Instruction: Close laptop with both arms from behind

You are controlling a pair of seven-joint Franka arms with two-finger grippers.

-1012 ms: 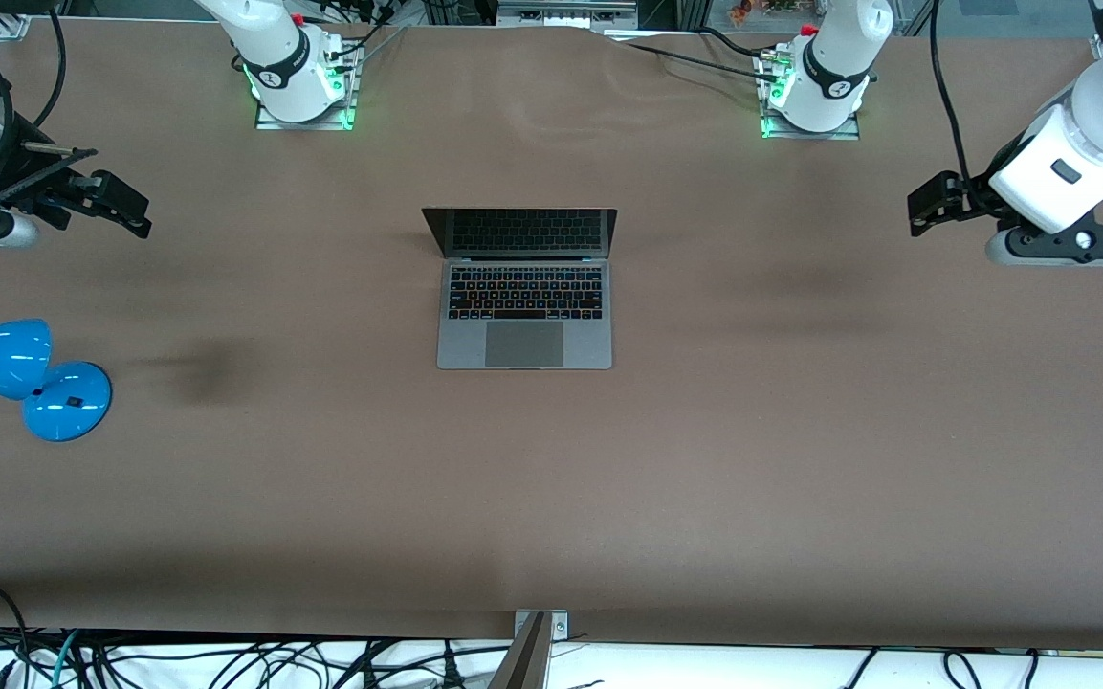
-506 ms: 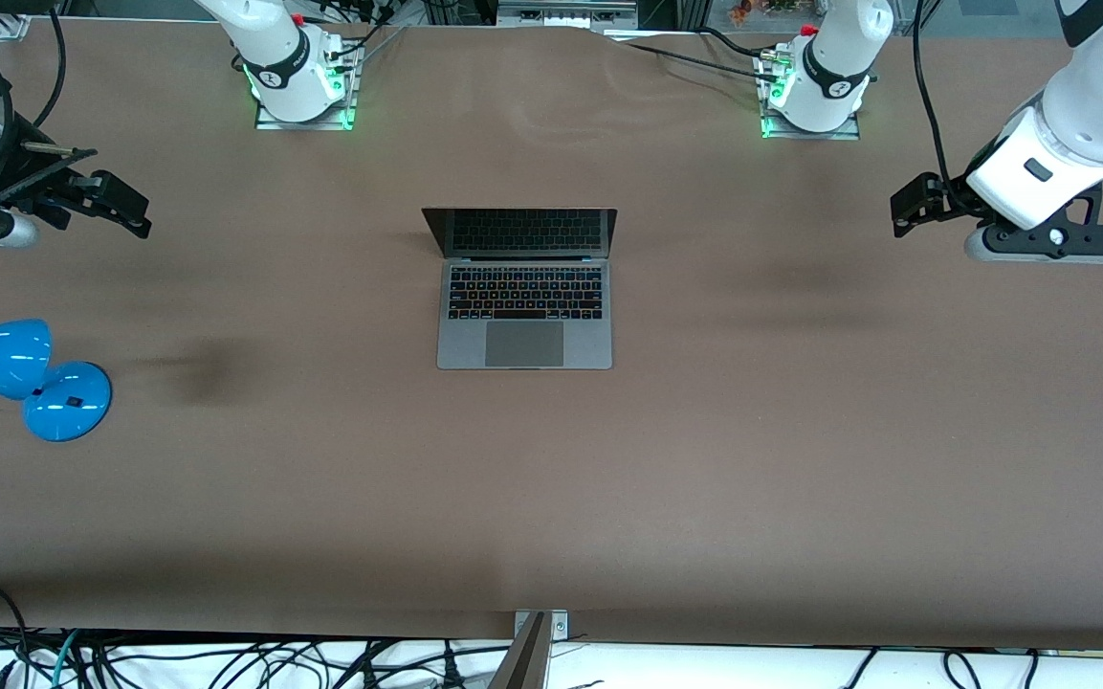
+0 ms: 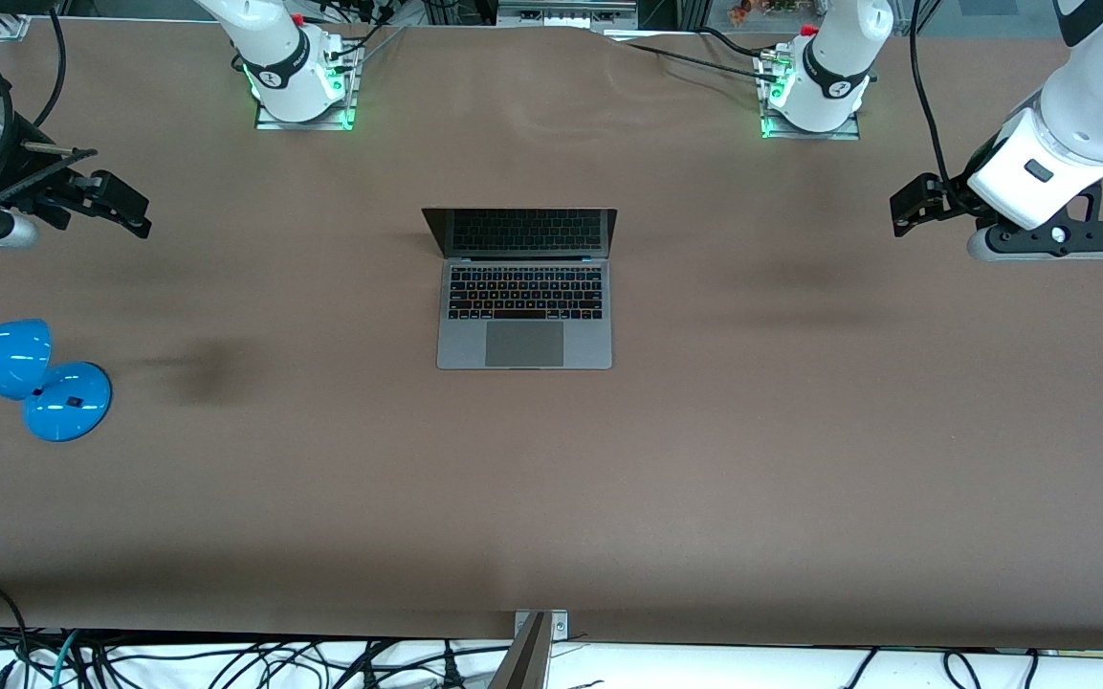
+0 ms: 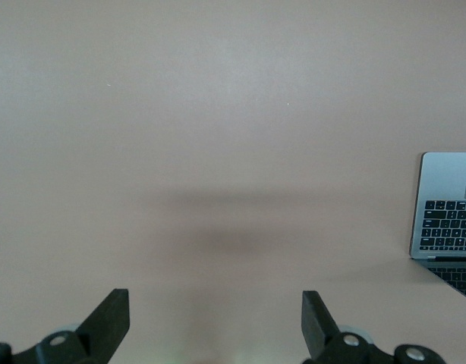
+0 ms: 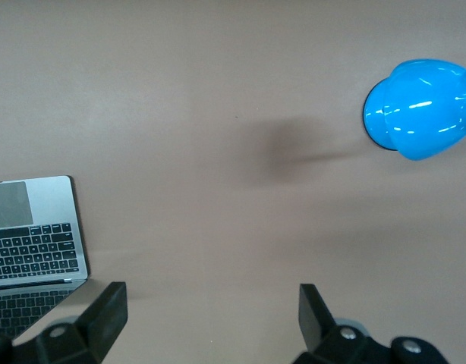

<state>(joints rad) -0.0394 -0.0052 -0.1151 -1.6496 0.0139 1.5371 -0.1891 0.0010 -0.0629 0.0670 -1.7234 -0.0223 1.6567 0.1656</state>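
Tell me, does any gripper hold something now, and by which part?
Nothing is held. The left gripper and right gripper hang open over bare table, apart from the open laptop and the blue lamp.

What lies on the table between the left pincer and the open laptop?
Nothing: in the front view only bare brown table separates the left pincer from the laptop.

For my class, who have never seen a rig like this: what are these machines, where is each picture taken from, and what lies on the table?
Two white robot arms stand bolted at one edge of a brown table. One picture looks down from a high camera facing them; the other two come from cameras on the arms' wrists. An open laptop lies mid-table, its dark screen upright. A blue lamp sits toward the right arm's end. The left gripper and the right gripper hang open over bare table, one at each end, holding nothing.
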